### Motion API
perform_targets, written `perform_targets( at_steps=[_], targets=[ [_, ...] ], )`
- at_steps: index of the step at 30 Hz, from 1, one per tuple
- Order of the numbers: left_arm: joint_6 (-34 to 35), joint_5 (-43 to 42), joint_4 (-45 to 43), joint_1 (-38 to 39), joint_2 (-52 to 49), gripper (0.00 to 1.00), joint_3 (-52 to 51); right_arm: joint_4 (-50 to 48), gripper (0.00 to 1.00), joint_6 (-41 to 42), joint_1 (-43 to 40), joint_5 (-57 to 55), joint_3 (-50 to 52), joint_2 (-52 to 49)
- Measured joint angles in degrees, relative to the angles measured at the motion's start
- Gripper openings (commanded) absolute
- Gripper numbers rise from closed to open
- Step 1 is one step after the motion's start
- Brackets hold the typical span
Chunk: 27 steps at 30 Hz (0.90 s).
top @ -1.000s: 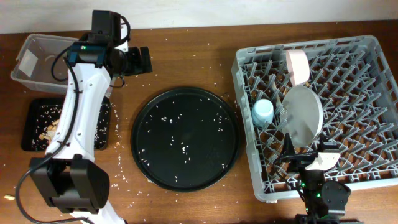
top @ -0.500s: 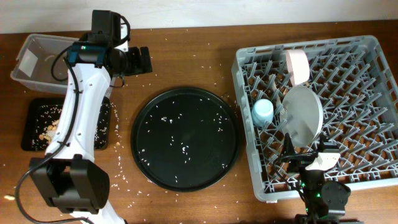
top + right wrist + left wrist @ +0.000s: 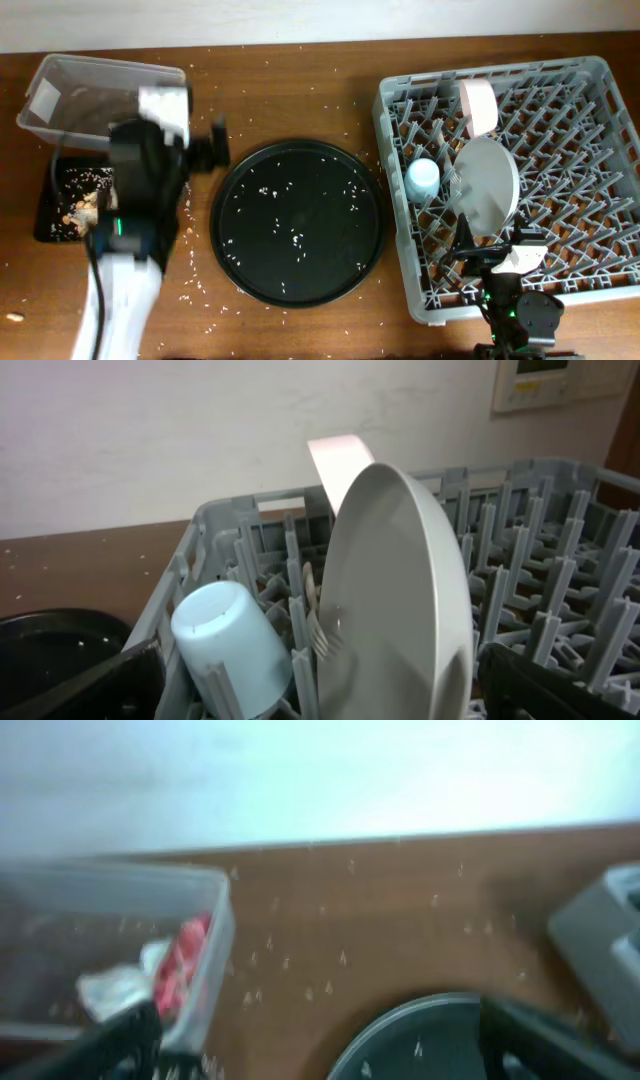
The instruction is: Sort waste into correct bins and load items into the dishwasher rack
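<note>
- On the table's right side, grey dishwasher rack (image 3: 392,250), the biggest thing in view, pegs upright.
- Round black tray (image 3: 250,250) at table centre, between rack and bins, flecked with loose rice (image 3: 295,238).
- Clear plastic tub (image 3: 100,65) at far left corner, white label on its end wall.
- Shallow black tray (image 3: 45,232) just in front of the tub, holding rice and brown scraps (image 3: 80,210); partly hidden by the left arm.
- Grey-white plate (image 3: 490,190) on edge between pegs in the rack.
- Left gripper (image 3: 320,1020), blurred, near the tub's right end; fingers wide apart, nothing between them.
- Right gripper (image 3: 320,680) at the rack's near edge, facing the plate; fingers wide apart, empty.
- Pink bowl (image 3: 478,105) on edge behind the plate.
- Light blue cup (image 3: 230,645) mouth-down, left of the plate.
- Red snack wrapper (image 3: 180,960) inside the tub against its right wall.
- White tissue (image 3: 115,988) touching the wrapper.
- White fork (image 3: 318,630) upright between cup and plate.
</note>
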<state>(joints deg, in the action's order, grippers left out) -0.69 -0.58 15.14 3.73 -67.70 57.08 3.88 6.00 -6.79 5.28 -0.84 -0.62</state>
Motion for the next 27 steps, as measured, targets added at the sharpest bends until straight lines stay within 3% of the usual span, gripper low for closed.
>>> perform_targets(
  at_steps=[5, 9, 14, 19, 27],
  targets=[
    [-1.90, 0.00, -13.73, -4.96, 26.32, 0.99, -31.80, -0.02, 0.98, 0.02, 0.00, 0.04, 0.02, 0.04],
    [-1.97, 0.02, -17.77, -7.74, 44.28, 0.99, -47.04, -0.02, 0.98, 0.00, 0.00, 0.02, 0.04, 0.04],
    [-2.16, 0.00, -16.83, -9.66, 58.55, 0.99, -55.58, -0.07, 0.98, 0.00, 0.00, 0.04, 0.07, 0.02],
    [-2.36, 0.07, -10.60, -9.66, 66.47, 0.99, -56.24, -0.04, 0.98, 0.02, 0.00, 0.02, 0.07, 0.04],
    [-2.38, 0.04, -10.58, -9.66, 66.82, 0.99, -56.24, -0.04, 0.98, 0.00, 0.00, 0.02, 0.07, 0.04]
  ],
)
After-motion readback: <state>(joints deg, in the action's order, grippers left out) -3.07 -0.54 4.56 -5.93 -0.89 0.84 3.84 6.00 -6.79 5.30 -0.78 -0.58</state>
